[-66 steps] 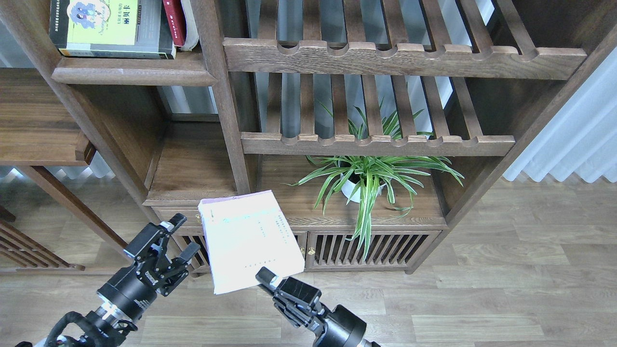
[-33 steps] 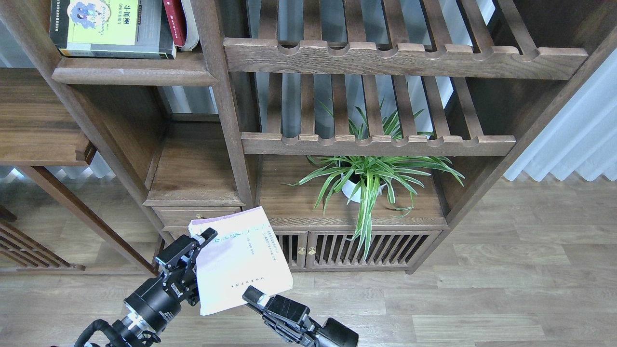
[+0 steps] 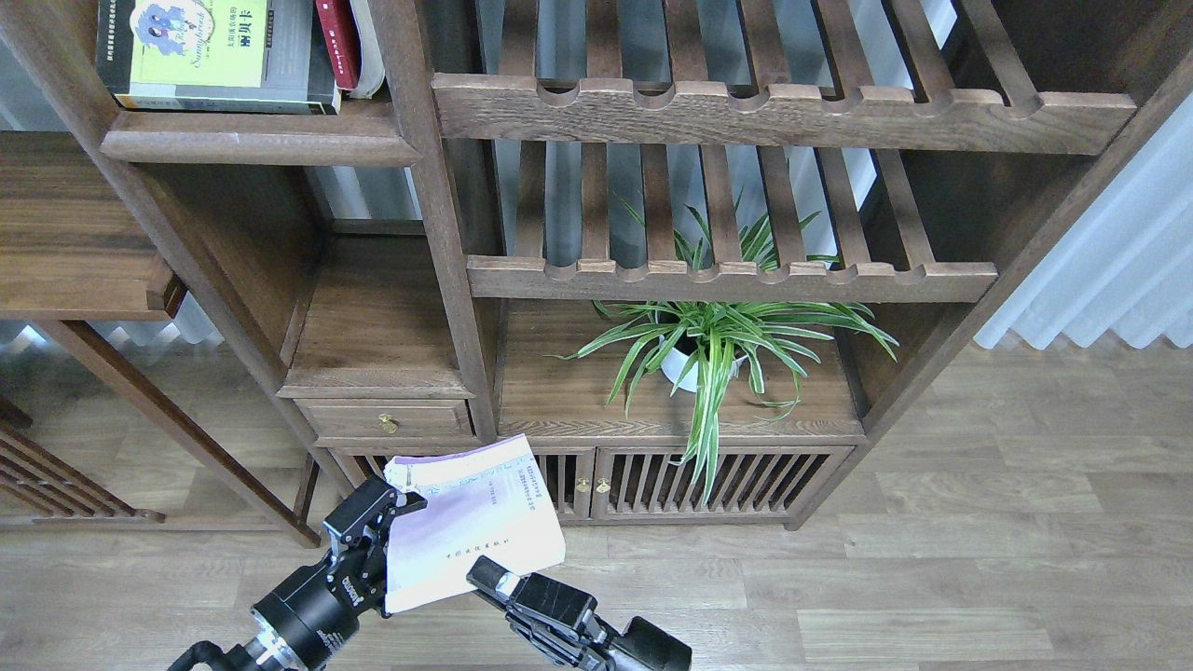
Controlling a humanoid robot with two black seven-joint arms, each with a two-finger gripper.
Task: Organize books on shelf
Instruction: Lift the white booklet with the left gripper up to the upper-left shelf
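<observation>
1. The thin pale lavender-white book [image 3: 475, 522] hangs in the air low in the view, in front of the cabinet's slatted doors [image 3: 718, 480] and well below the shelf [image 3: 256, 140], which sits at the upper left with the black-grey book [image 3: 210, 51] and the dark red book [image 3: 337, 42] already on it.
2. The left gripper [image 3: 387, 522] has its fingers at the book's left edge, seemingly closed on it; the right gripper [image 3: 508, 582] touches the lower edge, but I cannot tell whether its fingers pinch the cover or only prop it.
3. Judging by how thin it is, the book is light and floppy, with a smooth cover that may slip; holding near the spine should keep it stiff.
4. The top corner curls. Both arms are cut off at the bottom edge, the shelved books at the top.
</observation>
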